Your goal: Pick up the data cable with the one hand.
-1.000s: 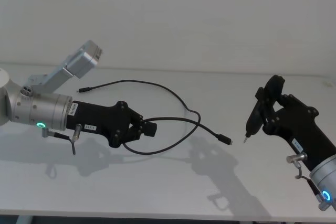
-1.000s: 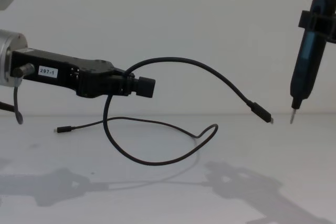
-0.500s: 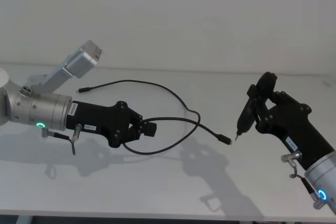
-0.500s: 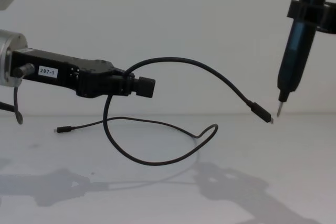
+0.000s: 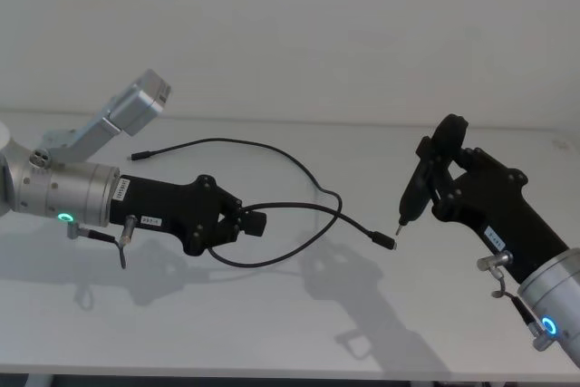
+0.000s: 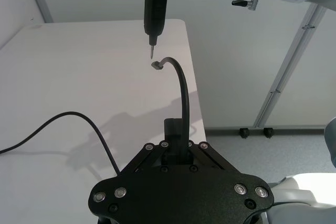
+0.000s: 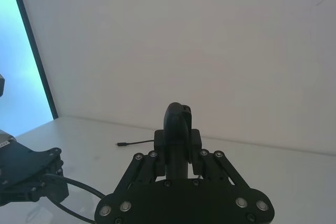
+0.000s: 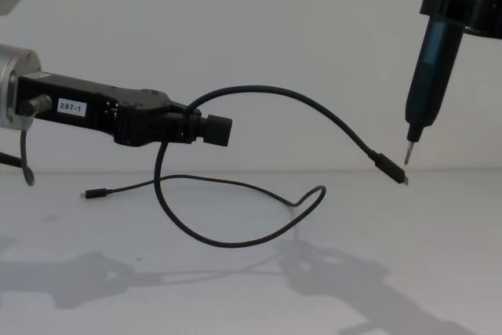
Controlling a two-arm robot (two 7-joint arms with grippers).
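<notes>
Gripping the long thin black data cable (image 5: 299,169) partway along its length, the blocky black left gripper (image 5: 246,223) with the small white number label is held out level above the white table (image 5: 272,314), its fingers clamped narrow on the cord. It's joined to a silver cylinder with a green ring light, seen at the left edge of the head view. From the chest view, the cable (image 8: 314,111) is seen arching up out of the left gripper (image 8: 210,129) and running off to the robot's right, where one small black plug (image 8: 390,169) is hung in mid-air, clear of the table. Below the gripper, a big slack loop is drooped toward the tabletop, and the other plug (image 8: 96,194) is laid on the table surface near the back.

Over on the right, a slim dark pen-shaped tool with a thin metal tip (image 8: 434,60) is carried nearly upright by the black right gripper (image 5: 444,189), which is closed around its body. The tip is parked just above and beside the hanging plug, pretty close, but contact can't be made out. Same thing from the left wrist view: the tool tip (image 6: 151,52) is sat right over the cable end (image 6: 157,65).
</notes>
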